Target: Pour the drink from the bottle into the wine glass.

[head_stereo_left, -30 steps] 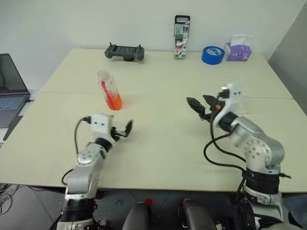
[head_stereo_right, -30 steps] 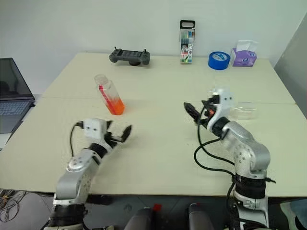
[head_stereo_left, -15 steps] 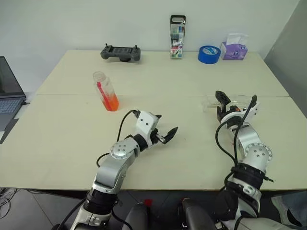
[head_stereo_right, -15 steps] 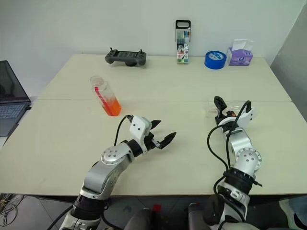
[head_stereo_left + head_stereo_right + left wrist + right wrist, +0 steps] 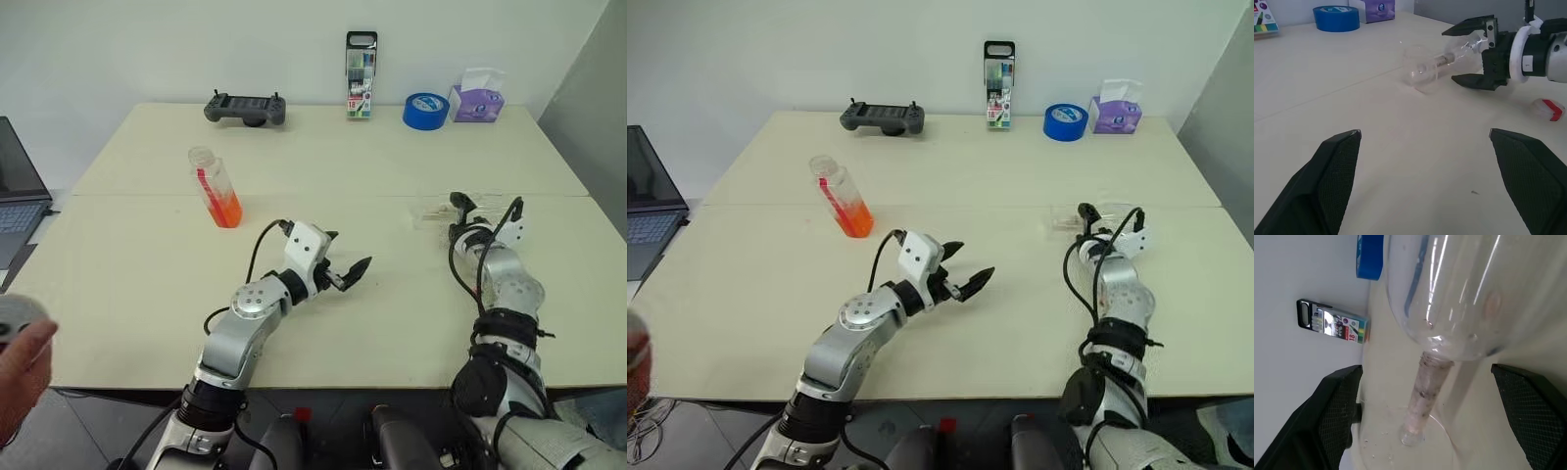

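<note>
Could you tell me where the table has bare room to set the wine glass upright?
The widest bare patch lies between the bottle and the right end effector, ahead of the left end effector. The back edge is crowded: controller, pen pack, tape roll, tissue box. The wine glass lies on its side.

The bottle (image 5: 217,186) is clear with a red label strip and orange-red drink (image 5: 227,211) at its base. The glass (image 5: 1442,61) is colourless. The table (image 5: 323,157) is pale cream. At its far edge: dark grey controller (image 5: 245,107), blue tape roll (image 5: 426,111), purple tissue box (image 5: 475,101).
</note>
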Controlling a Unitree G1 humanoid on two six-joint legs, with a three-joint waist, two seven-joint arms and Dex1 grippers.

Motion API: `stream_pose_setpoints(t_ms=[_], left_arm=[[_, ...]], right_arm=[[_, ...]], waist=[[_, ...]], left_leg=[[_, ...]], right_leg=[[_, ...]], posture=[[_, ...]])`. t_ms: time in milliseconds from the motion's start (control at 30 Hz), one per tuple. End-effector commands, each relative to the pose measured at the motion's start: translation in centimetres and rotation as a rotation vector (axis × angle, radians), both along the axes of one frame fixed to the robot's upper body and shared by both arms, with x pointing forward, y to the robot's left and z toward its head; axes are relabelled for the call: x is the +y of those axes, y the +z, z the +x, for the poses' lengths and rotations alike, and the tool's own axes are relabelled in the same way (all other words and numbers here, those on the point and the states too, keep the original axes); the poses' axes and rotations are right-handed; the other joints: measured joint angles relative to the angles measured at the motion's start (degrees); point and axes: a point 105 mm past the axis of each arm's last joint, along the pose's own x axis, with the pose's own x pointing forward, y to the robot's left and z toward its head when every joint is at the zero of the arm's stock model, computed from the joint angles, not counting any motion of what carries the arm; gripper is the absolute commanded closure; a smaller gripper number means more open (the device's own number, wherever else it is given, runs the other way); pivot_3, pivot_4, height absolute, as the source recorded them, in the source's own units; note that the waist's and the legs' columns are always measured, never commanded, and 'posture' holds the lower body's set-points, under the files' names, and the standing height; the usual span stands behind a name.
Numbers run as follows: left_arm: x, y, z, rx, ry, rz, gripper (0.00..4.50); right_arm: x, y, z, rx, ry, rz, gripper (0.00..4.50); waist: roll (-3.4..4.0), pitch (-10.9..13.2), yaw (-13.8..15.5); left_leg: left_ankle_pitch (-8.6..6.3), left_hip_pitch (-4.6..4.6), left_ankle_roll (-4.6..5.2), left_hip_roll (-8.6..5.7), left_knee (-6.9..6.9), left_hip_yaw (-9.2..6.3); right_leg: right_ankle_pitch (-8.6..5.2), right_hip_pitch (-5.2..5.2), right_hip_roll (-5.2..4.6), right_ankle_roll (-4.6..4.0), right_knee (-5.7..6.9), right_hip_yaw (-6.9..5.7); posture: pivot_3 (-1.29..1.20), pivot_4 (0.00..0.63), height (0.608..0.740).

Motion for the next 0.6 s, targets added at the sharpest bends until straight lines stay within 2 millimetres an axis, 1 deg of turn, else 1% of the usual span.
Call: stream_pose_setpoints(t_ms=[33,100,133,200,233,333,367,400,433,500,533,567,600], left_arm=[[-0.8,1.1,-0.1,-0.038,-0.034,-0.009,0.0],[-0.8,1.2,0.0,-0.04,-0.034,-0.009,0.0],[-0.8,1.3,0.1,-0.042,-0.029,-0.01,0.0],[-0.4,1.4,0.3,-0.041,-0.015,-0.014,0.0],[-0.2,1.4,0.4,-0.041,-0.009,-0.013,0.0],[0.0,1.2,0.3,-0.04,-0.003,-0.007,0.0],[0.2,1.3,0.3,-0.04,0.005,-0.01,0.0],[0.4,1.4,0.4,-0.041,0.017,-0.013,0.0],[0.8,1.5,0.4,-0.042,0.03,-0.016,0.0],[1.1,1.7,0.4,-0.043,0.044,-0.019,0.0],[1.5,1.8,0.3,-0.043,0.053,-0.022,0.0],[1.8,1.9,0.2,-0.042,0.058,-0.024,0.0],[2.5,2.0,-0.1,-0.038,0.072,-0.027,0.0]], right_arm=[[-0.6,-1.4,1.0,0.044,-0.051,0.019,0.61],[-1.0,-2.3,1.2,0.088,-0.076,0.008,1.28],[-1.0,-2.5,1.2,0.098,-0.077,-0.006,1.69],[-1.0,-2.6,1.4,0.104,-0.085,-0.013,2.4],[-0.9,-2.5,1.4,0.099,-0.086,-0.012,2.85],[-0.7,-1.3,1.3,0.069,-0.09,-0.043,3.82],[-0.2,0.2,1.3,0.014,-0.074,-0.087,4.12],[0.6,1.8,1.1,-0.054,-0.047,-0.144,4.2],[1.7,3.4,0.7,-0.121,-0.012,-0.244,4.2],[3.3,4.8,-0.1,-0.192,0.036,-0.402,4.2],[4.7,5.6,-0.7,-0.246,0.07,-0.547,4.2],[5.7,6.1,-1.2,-0.284,0.095,-0.64,4.2],[7.5,6.9,-1.8,-0.357,0.123,-0.776,4.2]], waist=[[0.0,0.0,0.0],[-0.01,0.0,0.0],[-0.01,0.0,0.0],[-0.01,0.0,0.1],[-0.01,0.0,0.0],[-0.02,0.0,0.0],[-0.01,0.0,0.0],[-0.01,0.0,0.1],[0.01,0.0,0.0],[0.06,0.0,0.1],[0.08,0.0,0.1],[0.08,0.0,0.0],[0.09,0.0,-0.2]], left_leg=[[0.0,0.0,0.0,0.0,0.0,0.01],[0.0,0.01,0.0,0.0,0.0,0.01],[0.0,0.01,0.0,0.0,0.0,0.01],[0.0,0.15,0.0,0.0,0.0,-0.01],[-0.01,0.25,0.0,0.0,0.0,-0.02],[-0.04,0.56,0.05,0.0,-0.02,-0.06],[-0.04,0.58,0.06,0.0,-0.02,-0.06],[-0.04,0.58,0.06,0.0,-0.03,-0.06],[-0.05,0.56,0.06,0.0,-0.05,-0.1],[-0.06,0.48,0.08,0.01,-0.08,-0.13],[-0.06,0.4,0.08,0.01,-0.08,-0.13],[-0.06,0.32,0.07,0.01,-0.07,-0.14],[-0.06,0.26,0.07,0.03,-0.07,-0.16]], right_leg=[[0.0,0.0,0.0,0.0,0.0,0.0],[0.0,0.01,0.0,0.0,0.0,0.0],[0.0,0.03,0.0,0.0,0.0,0.01],[0.0,0.2,-0.01,0.0,-0.04,0.0],[0.0,0.32,-0.01,-0.01,-0.07,-0.01],[-0.02,0.65,-0.01,-0.01,-0.16,-0.03],[-0.02,0.66,-0.01,0.0,-0.16,-0.03],[-0.02,0.66,-0.01,-0.01,-0.16,-0.03],[-0.03,0.65,-0.01,-0.01,-0.16,-0.04],[-0.03,0.53,-0.02,-0.01,-0.1,-0.04],[-0.02,0.43,-0.02,-0.01,-0.07,-0.03],[-0.02,0.34,-0.03,-0.02,-0.05,-0.04],[-0.02,0.24,-0.03,-0.02,-0.01,-0.01]], posture=[[0.0,0.15,0.74],[0.0,0.15,0.74],[0.0,0.15,0.74],[0.0,0.15,0.74],[0.0,0.15,0.74],[0.0,0.15,0.74],[0.0,0.15,0.74],[0.0,0.15,0.74],[0.0,0.15,0.74],[0.0,0.15,0.74],[0.0,0.15,0.74],[0.0,0.15,0.74],[0.0,0.15,0.74]])
